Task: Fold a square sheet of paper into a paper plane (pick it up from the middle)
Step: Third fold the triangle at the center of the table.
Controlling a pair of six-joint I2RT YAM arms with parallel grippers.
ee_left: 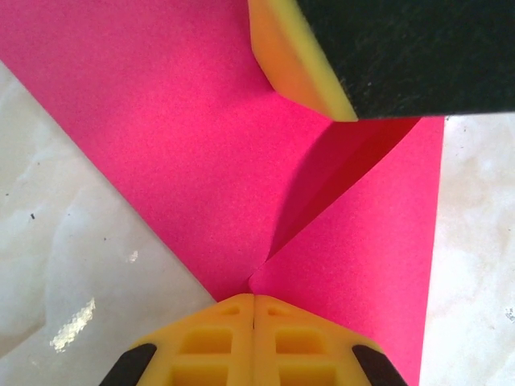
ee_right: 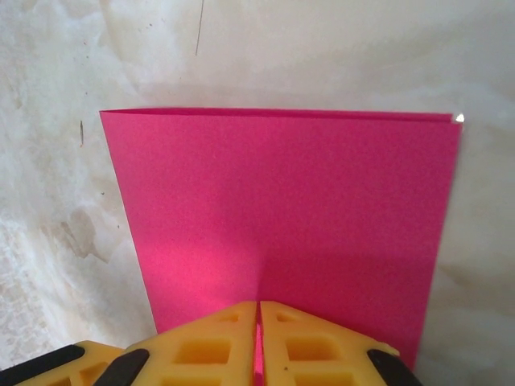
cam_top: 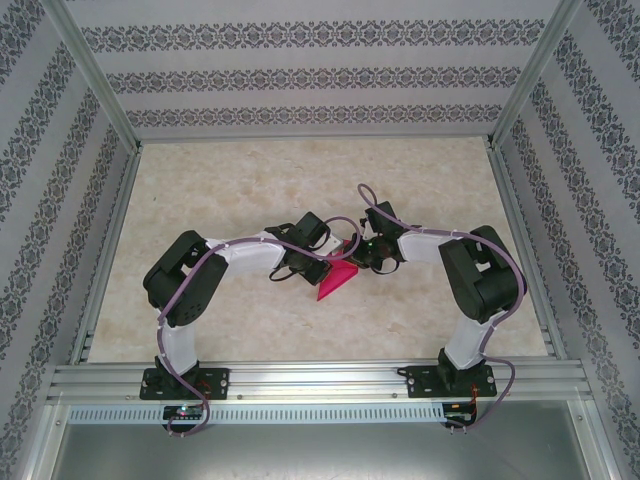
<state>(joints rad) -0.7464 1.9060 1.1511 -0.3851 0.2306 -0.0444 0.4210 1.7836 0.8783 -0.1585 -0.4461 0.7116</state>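
**Left pincer pinched shut on the folded pink sheet at mid-surface**

From the top camera you can see the two arms bent inward so that their pincers meet near the middle of the marbled surface (cam_top: 300, 180). The sheet of paper (cam_top: 335, 283) lies between them and shows as a small magenta wedge pointing toward the near edge. The left pincer (cam_top: 322, 270) comes at it from the left and the right pincer (cam_top: 352, 258) from the right, the two just beside each other.

Look at your left wrist camera. The left pincer (ee_left: 253, 299) has its yellow fingers pressed together with no gap, and a corner of the paper (ee_left: 185, 137) runs right into the tips, so it is clamped on the sheet. From that corner a crease climbs up and to the right, and the flap beside it stands raised, with a dark red shadow under it. One finger (ee_left: 298, 64) of the right pincer reaches in at the top right, its yellow pad over the top of that flap. Pale surface shows on either side of the paper.

On your right wrist camera, the right pincer (ee_right: 258, 307) is slightly open, with only a thin line of pink between its fingers, which sit at the near edge of the sheet (ee_right: 282, 193). Here the paper lies flat and doubled over, its open edges running straight along the far side, with two layers showing at the far right corner.
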